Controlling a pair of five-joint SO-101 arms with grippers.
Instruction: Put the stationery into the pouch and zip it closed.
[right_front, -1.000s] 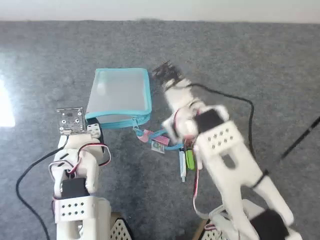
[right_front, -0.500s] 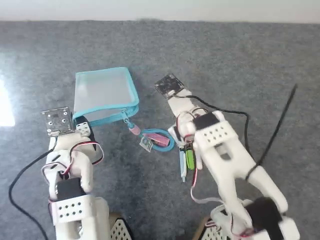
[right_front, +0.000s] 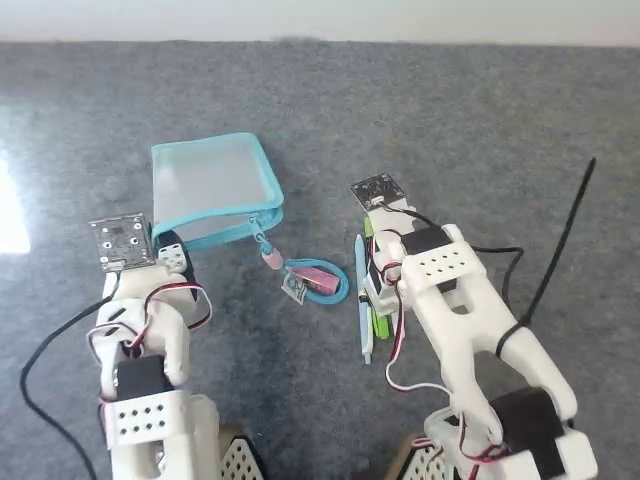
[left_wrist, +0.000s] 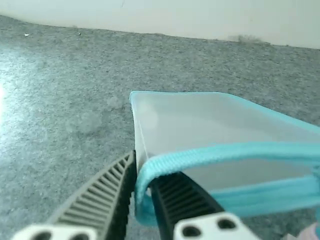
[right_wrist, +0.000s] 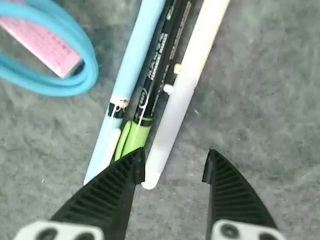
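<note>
Alignment matters most for the pick in hand. The right gripper (right_wrist: 175, 155) hangs spread over three sticks lying side by side and touching: a pale blue pen (right_wrist: 135, 65), a black-and-green marker (right_wrist: 161, 65) and a white pen (right_wrist: 192, 75). One finger stands over the marker's green end, the other over bare grey carpeted table (right_front: 480, 120) beyond the white pen. As it stands, a closing bite would probably take the white pen alone. It should come straight down so that finger slips between marker and white pen rather than pushing the row askew. Gripping nearer the middle than the tip would keep the pen from drooping on the carry.

In the high view the sticks lie at about 4 o'clock from the translucent flat pouch with turquoise zip trim (right_front: 210, 185). A turquoise cord loop (right_front: 343, 283) around a pink tag (right_front: 318, 276) lies between them.

The left gripper (left_wrist: 143, 172) is pinched on the pouch's turquoise rim at its 7 o'clock corner, which seems to lift that lip. The mouth faces 6 o'clock. Nothing shows through the pouch wall, so I judge it empty, with all stationery yet to go in.
</note>
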